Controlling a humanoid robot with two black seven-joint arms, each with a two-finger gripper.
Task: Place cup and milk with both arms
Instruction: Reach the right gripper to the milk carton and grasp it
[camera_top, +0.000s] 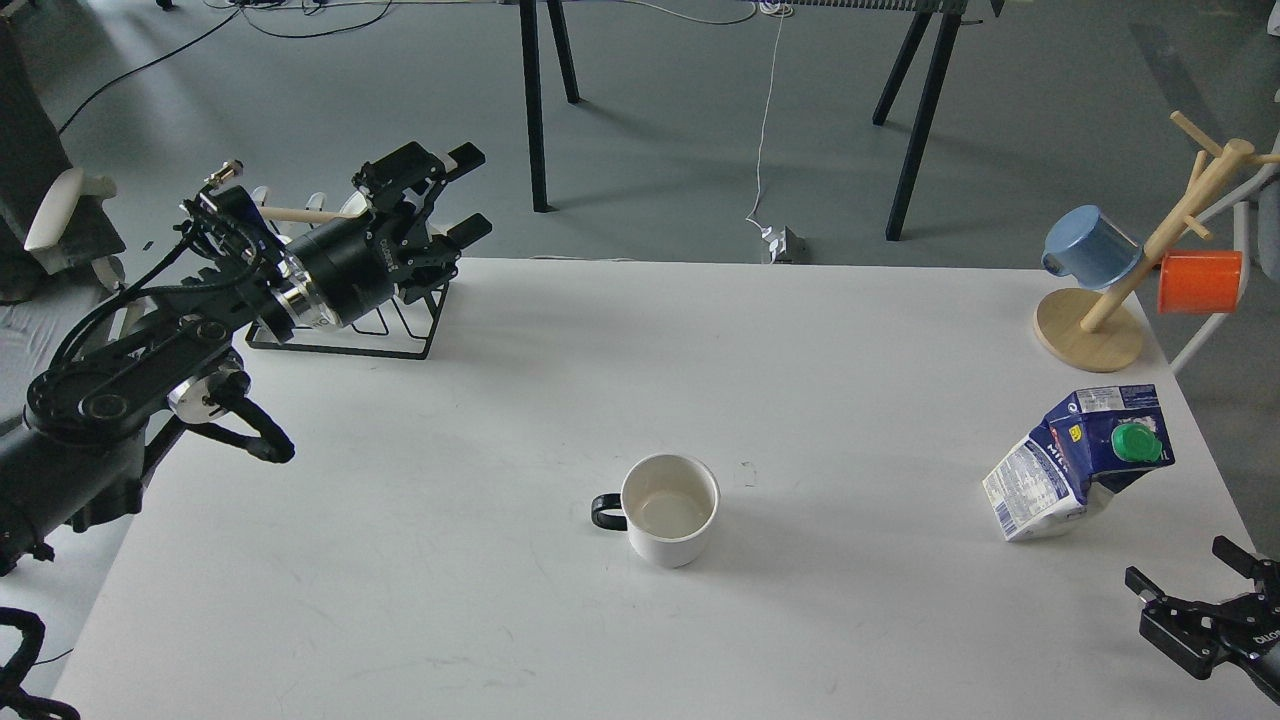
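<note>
The cup (668, 508), a plain white mug with a small black handle on its left, stands upright on the white table (560, 380), front of centre. The milk (1080, 462), a dented carton with blue top and green cap, leans at the right side. My left gripper (462, 193) is open and empty, raised over the table's back left corner, far from the cup. My right gripper (1185, 570) is open and empty at the bottom right corner, just below and right of the milk.
A black wire rack (345, 325) with white mugs and a wooden rod stands at the back left, behind my left arm. A wooden mug tree (1105, 310) at the back right carries a blue cup (1090, 248) and an orange cup (1200, 282).
</note>
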